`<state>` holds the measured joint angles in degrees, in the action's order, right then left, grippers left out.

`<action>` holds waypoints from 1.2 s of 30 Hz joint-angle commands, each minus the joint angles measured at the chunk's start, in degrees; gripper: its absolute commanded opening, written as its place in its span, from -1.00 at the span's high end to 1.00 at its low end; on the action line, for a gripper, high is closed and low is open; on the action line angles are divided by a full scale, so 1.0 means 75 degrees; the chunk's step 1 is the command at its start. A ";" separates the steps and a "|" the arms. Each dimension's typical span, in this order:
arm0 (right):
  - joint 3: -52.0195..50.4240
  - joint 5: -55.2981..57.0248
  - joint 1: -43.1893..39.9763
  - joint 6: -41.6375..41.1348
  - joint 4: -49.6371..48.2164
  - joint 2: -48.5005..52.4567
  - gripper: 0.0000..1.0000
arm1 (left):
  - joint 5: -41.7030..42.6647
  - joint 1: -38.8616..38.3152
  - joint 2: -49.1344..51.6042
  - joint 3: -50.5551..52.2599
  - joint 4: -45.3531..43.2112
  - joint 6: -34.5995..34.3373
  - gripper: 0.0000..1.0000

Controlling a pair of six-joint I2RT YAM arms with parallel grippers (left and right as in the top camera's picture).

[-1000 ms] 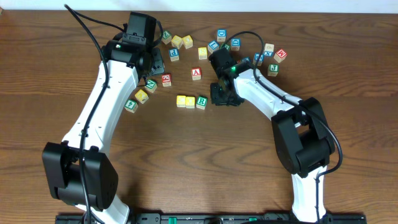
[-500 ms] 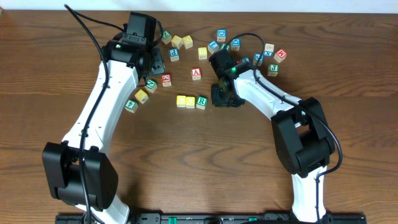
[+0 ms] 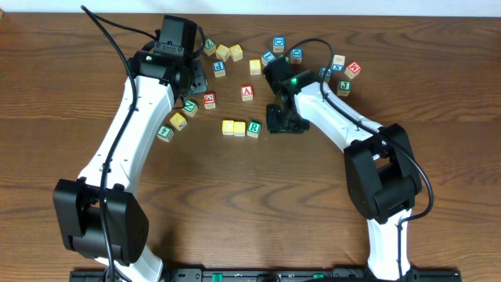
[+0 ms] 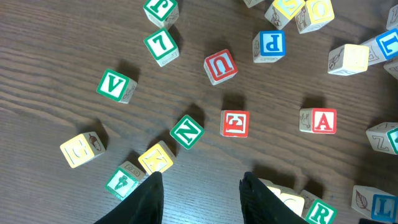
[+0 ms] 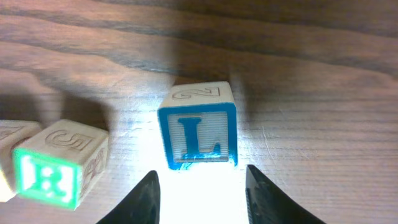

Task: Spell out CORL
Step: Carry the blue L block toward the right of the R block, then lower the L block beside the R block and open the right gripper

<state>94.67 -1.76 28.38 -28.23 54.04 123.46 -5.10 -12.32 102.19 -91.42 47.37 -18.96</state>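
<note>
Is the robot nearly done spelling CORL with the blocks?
Nearly. Done: one yellow-topped cube, a second yellow-topped cube and the green R cube sit in a row. In hand: the blue L cube stands beside the R with a gap, just beyond the open right gripper's fingertips. Left: probably closing that gap and backing off.

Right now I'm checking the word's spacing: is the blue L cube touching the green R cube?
Apart. The right wrist view shows bare wood between the L cube and the R cube.
</note>
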 commanded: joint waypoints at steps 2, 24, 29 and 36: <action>0.0723 -0.0044 0.0076 0.0032 0.0437 -0.0178 0.31 | -0.0134 0.0026 -0.0035 0.0061 0.0020 0.0154 0.21; 0.1396 -0.0790 0.0527 0.0796 0.0688 -0.0175 0.63 | 0.1282 0.0009 0.0012 0.0350 0.0848 0.0152 0.59; 0.1335 -0.0784 0.0516 0.0734 0.0647 -0.0172 0.65 | 0.1346 -0.0003 0.0102 0.0927 0.0781 0.0152 0.85; 0.1011 -0.0557 0.0530 0.0562 0.0446 -0.0172 0.78 | 0.1492 -0.0003 0.0105 0.1396 0.0315 0.0152 0.85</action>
<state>104.07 -7.42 32.34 -23.33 58.22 123.46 4.58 -12.34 102.32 -82.41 51.09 -17.98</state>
